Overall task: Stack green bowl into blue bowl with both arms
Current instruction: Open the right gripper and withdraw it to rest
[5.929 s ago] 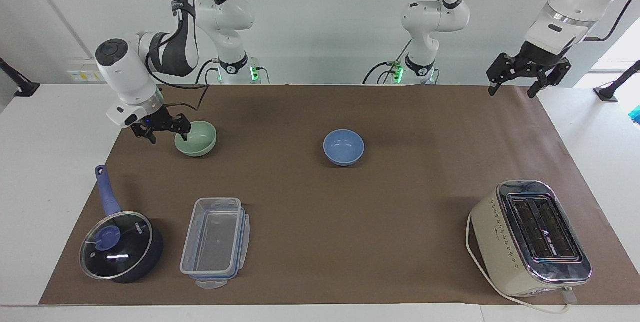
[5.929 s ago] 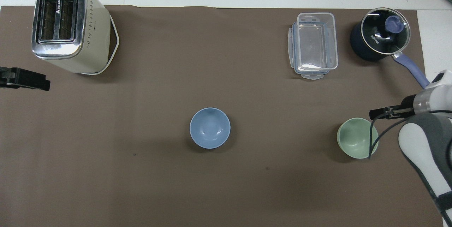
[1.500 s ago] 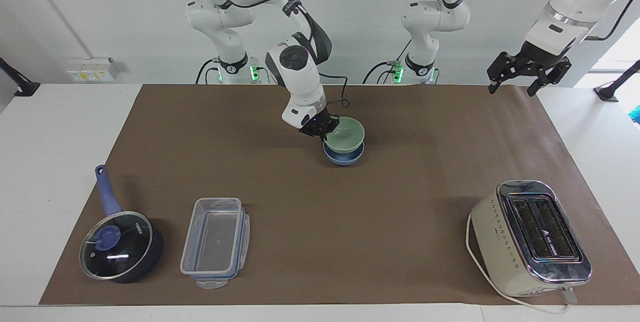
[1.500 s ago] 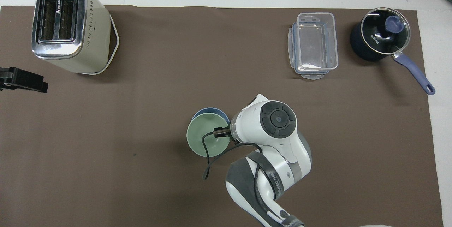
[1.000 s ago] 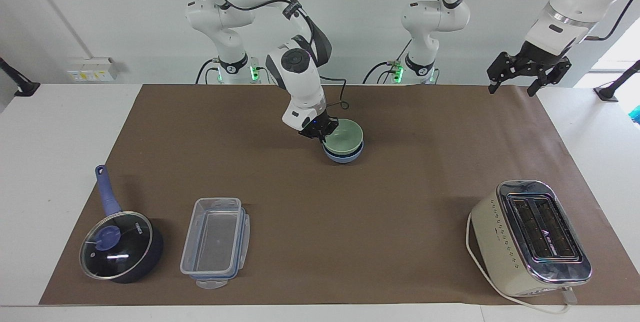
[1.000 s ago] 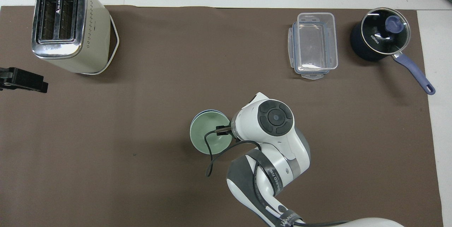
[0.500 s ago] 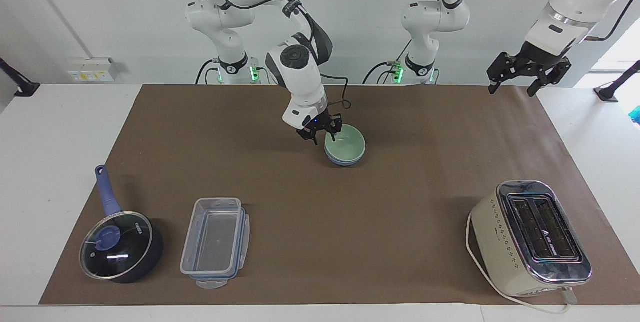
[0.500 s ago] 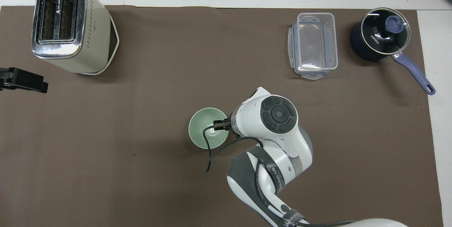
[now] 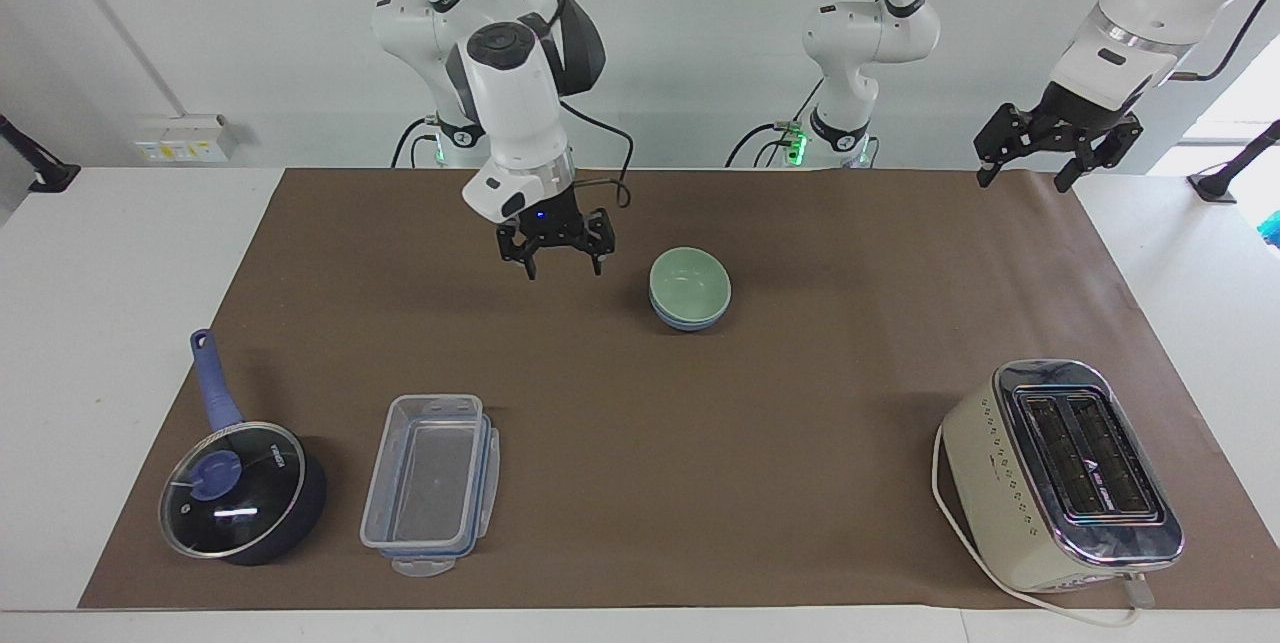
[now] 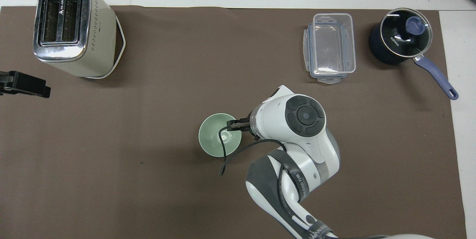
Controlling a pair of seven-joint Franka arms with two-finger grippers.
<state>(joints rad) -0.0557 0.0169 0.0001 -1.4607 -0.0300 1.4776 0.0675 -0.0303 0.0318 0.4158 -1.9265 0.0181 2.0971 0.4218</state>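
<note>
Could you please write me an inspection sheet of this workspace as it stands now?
Surface: brown mat over a white table.
Job's things: green bowl nested in blue bowl, mid-mat.
Clutter: toaster at the left arm's end; clear container and lidded saucepan at the right arm's end.
Grippers: right gripper open, empty, raised over the mat beside the bowls; left gripper open, waiting over the mat's corner.
Cables: black cable looping off the right wrist; toaster cord on the mat.
Surroundings: white wall, wall socket.

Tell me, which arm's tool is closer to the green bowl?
The right tool: it hangs open just beside the green bowl, toward the right arm's end. The left tool waits open over the table's edge.
</note>
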